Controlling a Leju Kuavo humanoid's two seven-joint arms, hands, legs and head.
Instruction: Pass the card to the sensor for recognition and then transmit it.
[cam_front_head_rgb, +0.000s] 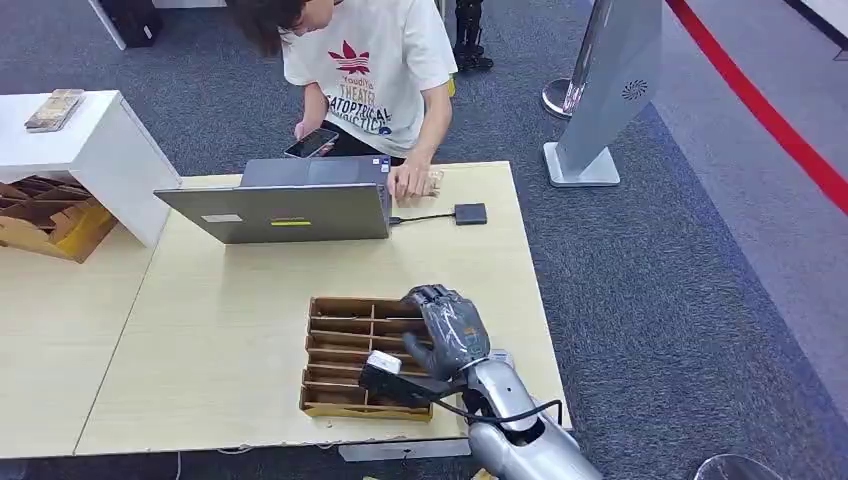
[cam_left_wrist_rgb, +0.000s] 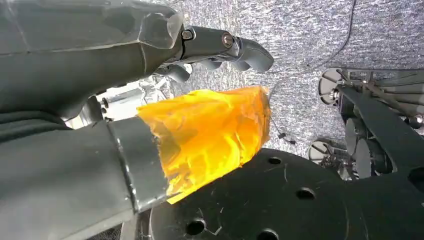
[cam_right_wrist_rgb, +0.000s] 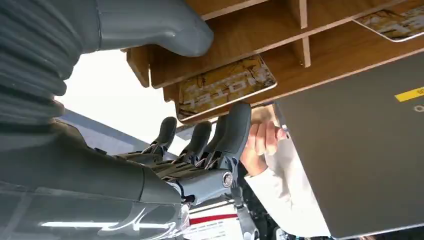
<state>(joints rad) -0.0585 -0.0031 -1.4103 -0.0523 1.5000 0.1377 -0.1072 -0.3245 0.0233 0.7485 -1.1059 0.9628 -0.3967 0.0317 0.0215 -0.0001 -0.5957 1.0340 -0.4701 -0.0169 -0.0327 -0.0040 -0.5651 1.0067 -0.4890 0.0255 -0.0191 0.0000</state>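
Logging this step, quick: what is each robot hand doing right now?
Left robot hand: holds nothing, fingers stretched out; looks open.
Right robot hand: over the wooden divider tray, fingers near a card; grip cannot be told.

The right hand (cam_front_head_rgb: 447, 328) hangs just over the far right corner of the wooden tray (cam_front_head_rgb: 340, 400), with its fingers bent down near a card. Thin wooden walls split the tray into narrow slots, so there is little room inside. Past the tray lies a wide bare stretch of table (cam_front_head_rgb: 220, 330). At the far edge stand an open laptop (cam_front_head_rgb: 285, 205), a person's hand (cam_front_head_rgb: 410, 183) and a small black box (cam_front_head_rgb: 470, 213) on a cable.
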